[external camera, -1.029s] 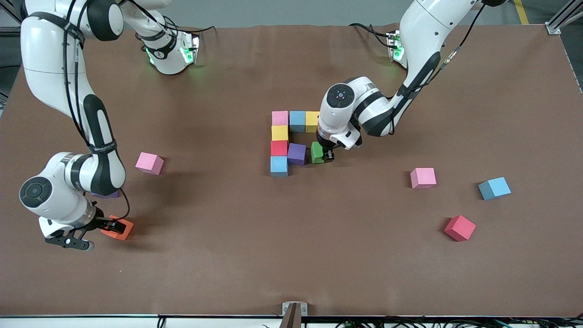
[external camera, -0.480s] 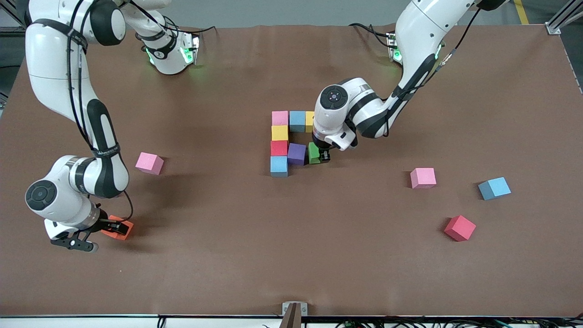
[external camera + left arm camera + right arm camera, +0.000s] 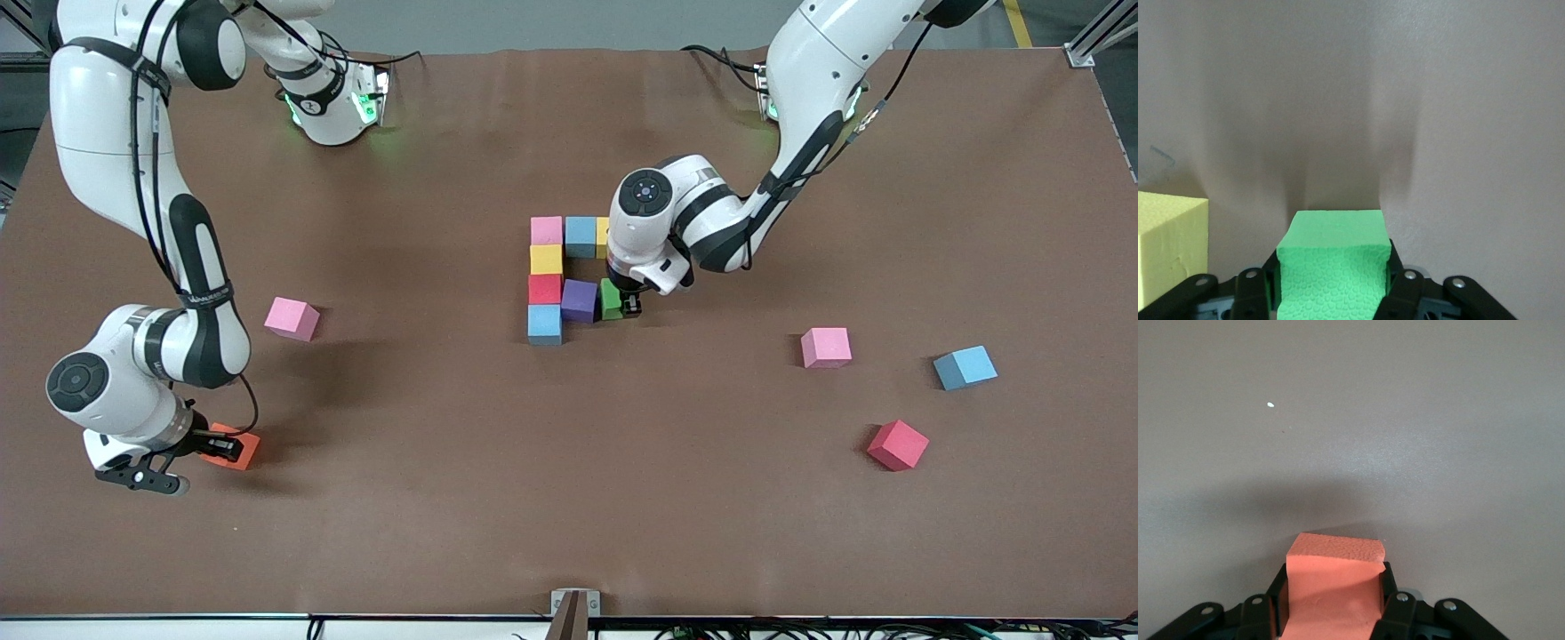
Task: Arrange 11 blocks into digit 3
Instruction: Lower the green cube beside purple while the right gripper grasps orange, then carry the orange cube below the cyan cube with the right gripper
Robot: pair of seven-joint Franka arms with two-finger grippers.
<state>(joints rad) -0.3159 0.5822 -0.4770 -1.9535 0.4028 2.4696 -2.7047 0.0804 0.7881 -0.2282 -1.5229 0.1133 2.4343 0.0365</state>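
Observation:
My left gripper [image 3: 623, 302] is shut on a green block [image 3: 610, 298] that sits on the table against a purple block [image 3: 579, 300]. In the left wrist view the green block [image 3: 1333, 263] fills the jaws of the left gripper [image 3: 1333, 297], with a yellow block [image 3: 1168, 247] beside it. The laid blocks are pink [image 3: 546, 230], blue [image 3: 581, 236], yellow [image 3: 604, 236], yellow [image 3: 546, 259], red [image 3: 545, 289], purple and blue [image 3: 544, 324]. At the right arm's end, my right gripper [image 3: 222, 444] is shut on an orange block [image 3: 240, 448]. The right wrist view shows this orange block [image 3: 1333, 583] between the jaws of the right gripper [image 3: 1331, 617].
Loose blocks lie around: pink [image 3: 291, 318] near the right arm, and pink [image 3: 825, 347], blue [image 3: 965, 367] and red [image 3: 898, 444] toward the left arm's end. The brown table [image 3: 498, 480] has bare room nearer the front camera.
My right gripper has closed on the orange block. My left gripper has slid the green block toward the purple block until they touch.

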